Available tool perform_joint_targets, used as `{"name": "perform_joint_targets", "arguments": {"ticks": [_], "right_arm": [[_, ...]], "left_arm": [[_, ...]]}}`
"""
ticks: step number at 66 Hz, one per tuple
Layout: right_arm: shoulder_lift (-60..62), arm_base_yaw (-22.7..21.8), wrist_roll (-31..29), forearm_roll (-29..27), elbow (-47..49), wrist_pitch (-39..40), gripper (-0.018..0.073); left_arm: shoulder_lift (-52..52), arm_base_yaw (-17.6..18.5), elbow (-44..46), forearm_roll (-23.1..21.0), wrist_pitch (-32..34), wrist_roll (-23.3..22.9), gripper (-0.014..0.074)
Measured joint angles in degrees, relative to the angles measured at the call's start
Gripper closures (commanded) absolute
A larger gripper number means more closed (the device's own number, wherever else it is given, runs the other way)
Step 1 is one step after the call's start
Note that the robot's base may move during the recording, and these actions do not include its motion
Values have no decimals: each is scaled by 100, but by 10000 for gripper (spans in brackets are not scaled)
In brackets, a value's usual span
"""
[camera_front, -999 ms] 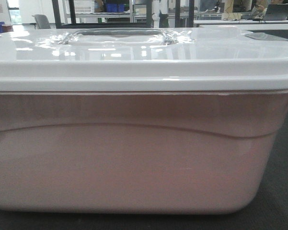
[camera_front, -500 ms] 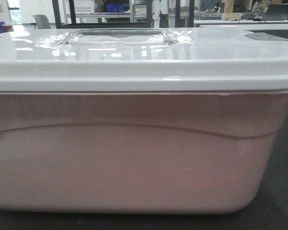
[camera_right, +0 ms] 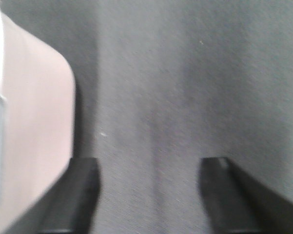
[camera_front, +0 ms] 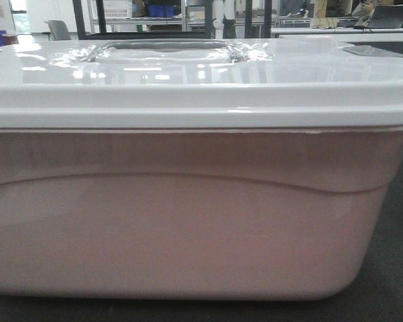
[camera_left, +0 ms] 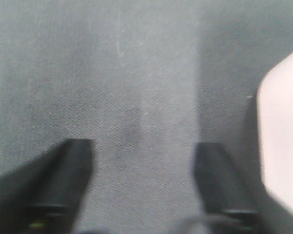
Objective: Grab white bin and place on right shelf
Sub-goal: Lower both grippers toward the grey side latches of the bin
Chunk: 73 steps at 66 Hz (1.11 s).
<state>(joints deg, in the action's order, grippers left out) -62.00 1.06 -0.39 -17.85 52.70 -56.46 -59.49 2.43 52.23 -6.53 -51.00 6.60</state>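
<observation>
The white bin (camera_front: 188,228), a pinkish translucent tub with a glossy white lid (camera_front: 201,80) and a recessed handle, fills the front view on a dark cloth surface. Its corner shows at the right edge of the left wrist view (camera_left: 283,146) and at the left edge of the right wrist view (camera_right: 29,122). My left gripper (camera_left: 144,151) is open over the cloth, left of the bin. My right gripper (camera_right: 151,168) is open over the cloth, right of the bin, its left finger close to the bin wall. The right shelf is not clearly in view.
The dark grey cloth (camera_left: 112,73) covers the table under both grippers. Behind the bin stand dark uprights (camera_front: 80,17), a rack with blue crates (camera_front: 161,10), a grey chair (camera_front: 58,29) and desks with a laptop (camera_front: 387,15).
The bin's near wall has not shifted in the front view; the rest looks the same.
</observation>
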Motion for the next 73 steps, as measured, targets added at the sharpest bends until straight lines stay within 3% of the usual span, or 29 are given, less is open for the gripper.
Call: {"name": "perform_joint_targets", "arguments": {"ticks": [20,32,46,73], "right_arm": [[-11,0,-365,-1242,471,-180,-41],[-199,0,-794,-2151,743,-529,-41],[-547,0,-1096,-2691,1009,-876,-41],[-1111,0,-1339,-2803,1109,-1015,-41]], "left_arm": [[-36,0,737,-1065,-368,62,178],[-151,0,1067,-1974,-787,498,178],[-530,-65,1328,-3043,-1398,1003,178],[-1573,-1482,1417,-4595,-1906,2359,178]]}}
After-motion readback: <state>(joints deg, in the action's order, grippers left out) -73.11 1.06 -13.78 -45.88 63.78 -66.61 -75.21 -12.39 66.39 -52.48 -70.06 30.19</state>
